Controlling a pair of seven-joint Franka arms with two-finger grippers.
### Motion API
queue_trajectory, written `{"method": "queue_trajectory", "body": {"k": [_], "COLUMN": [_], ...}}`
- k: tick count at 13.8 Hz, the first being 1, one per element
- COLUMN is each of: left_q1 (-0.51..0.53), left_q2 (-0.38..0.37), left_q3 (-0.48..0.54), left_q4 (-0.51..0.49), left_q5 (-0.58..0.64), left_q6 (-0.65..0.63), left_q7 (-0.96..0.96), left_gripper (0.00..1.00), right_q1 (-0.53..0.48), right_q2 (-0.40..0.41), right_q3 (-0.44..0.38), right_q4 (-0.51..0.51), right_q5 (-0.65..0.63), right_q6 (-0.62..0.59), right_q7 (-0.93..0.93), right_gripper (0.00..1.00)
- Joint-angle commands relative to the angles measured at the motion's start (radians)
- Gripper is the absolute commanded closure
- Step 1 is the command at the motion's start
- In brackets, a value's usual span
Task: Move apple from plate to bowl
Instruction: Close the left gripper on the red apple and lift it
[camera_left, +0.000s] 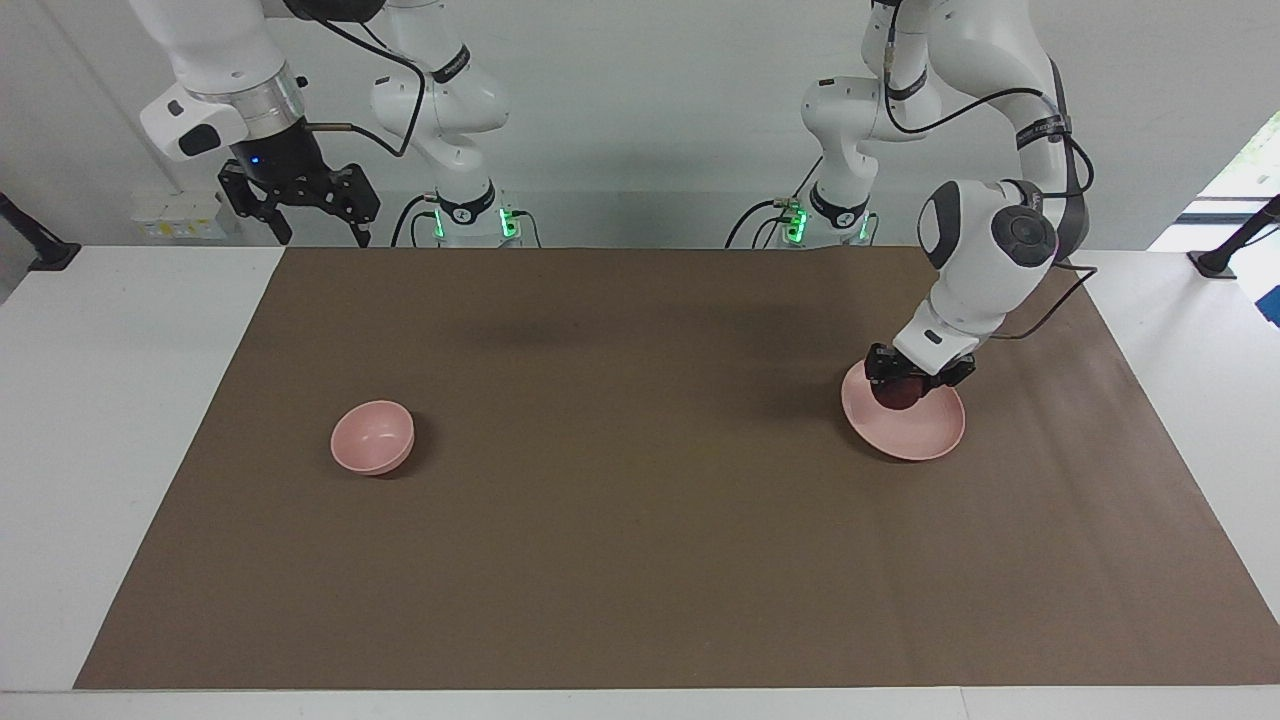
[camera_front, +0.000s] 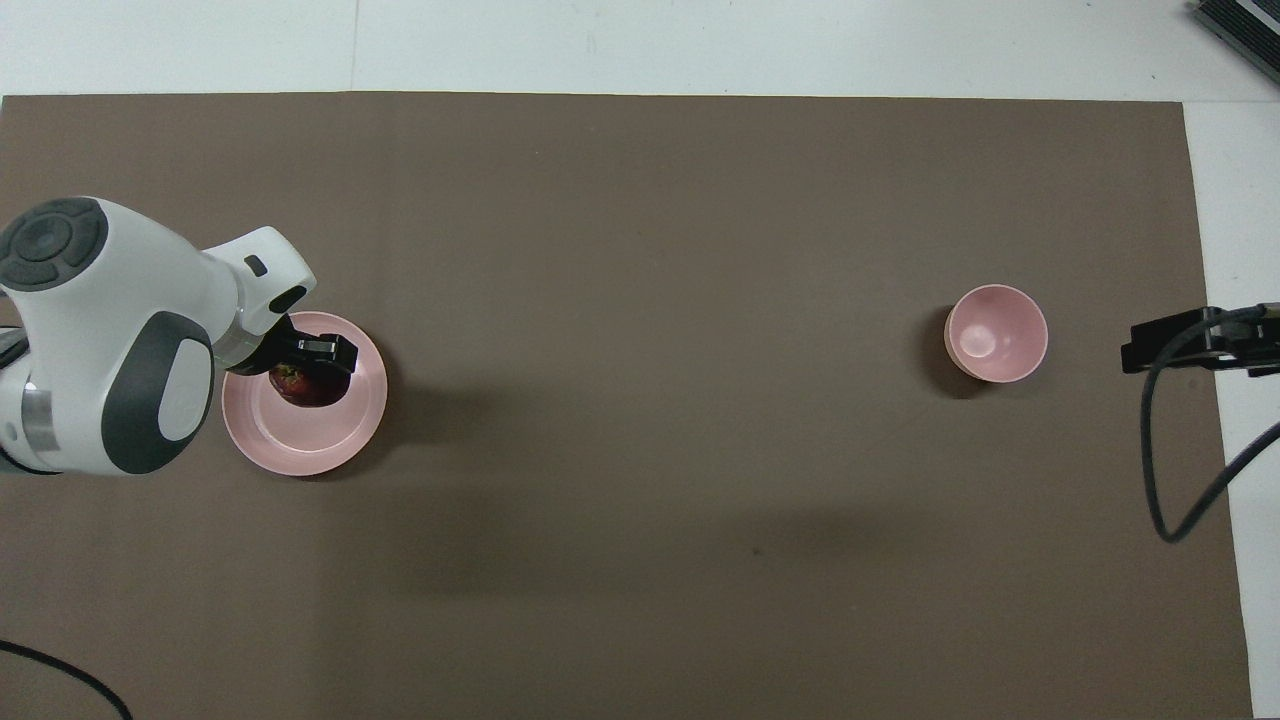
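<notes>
The left gripper (camera_left: 903, 385) has its jaws clamped on the apple (camera_left: 900, 394), one finger on each side of the dark red fruit. In the overhead view the left gripper (camera_front: 312, 365) covers part of the apple (camera_front: 303, 385), and a lighter reddish patch shows at the apple's edge nearest the arm's wrist; the apple is round, so no long axis can be told, and the stem itself cannot be made out. The apple sits over the plate (camera_left: 925, 432), at the part of it nearer to the robots, and is raised well clear of the plate's surface. The plate (camera_front: 300, 450) lies at the left arm's end of the brown mat (camera_left: 640, 560) and holds nothing. The left arm comes down steeply from its raised elbow, its white wrist tilted over the plate's rim.

The bowl (camera_left: 372, 436) stands upright toward the right arm's end of the mat, well apart from the plate, and the bowl (camera_front: 996, 333) is seen to have nothing in it.

The right gripper (camera_left: 312, 215) waits high above the table's edge by the mat's corner, its jaws spread wide and holding nothing
</notes>
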Motion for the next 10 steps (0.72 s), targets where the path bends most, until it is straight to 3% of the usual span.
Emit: {"method": "queue_trajectory", "body": {"k": [1,4,8,10], "left_q1": [-0.022,-0.025,-0.049,-0.051], "left_q2": [0.0,0.018,0.015,0.014], "left_q3": [0.005,-0.001,-0.004,-0.007], "left_q4": [0.111,0.227,0.22,0.223], "left_q5": [-0.045,-0.072,-0.124,-0.184], "left_q6": [-0.099,-0.234,-0.277,-0.309], "left_q7": [-0.017,-0.028,-0.04,-0.179], "left_gripper": [1.0,1.0,1.0,1.0], "right_q1": [-0.017,-0.018,-0.015,-0.015], "right_q2": [-0.022,-0.018,-0.019,-0.012], "right_q3": [0.004,0.003,0.003,0.003], "right_q4": [-0.017,-0.061,-0.177,-0.224], "right_q5": [0.021,0.083,0.208,0.33], "right_q6": [-0.006,0.009,0.13,0.155], "right_q7": [-0.038,-0.037,-0.038,-0.052], "right_gripper": [0.0,0.0,0.0,0.0]}}
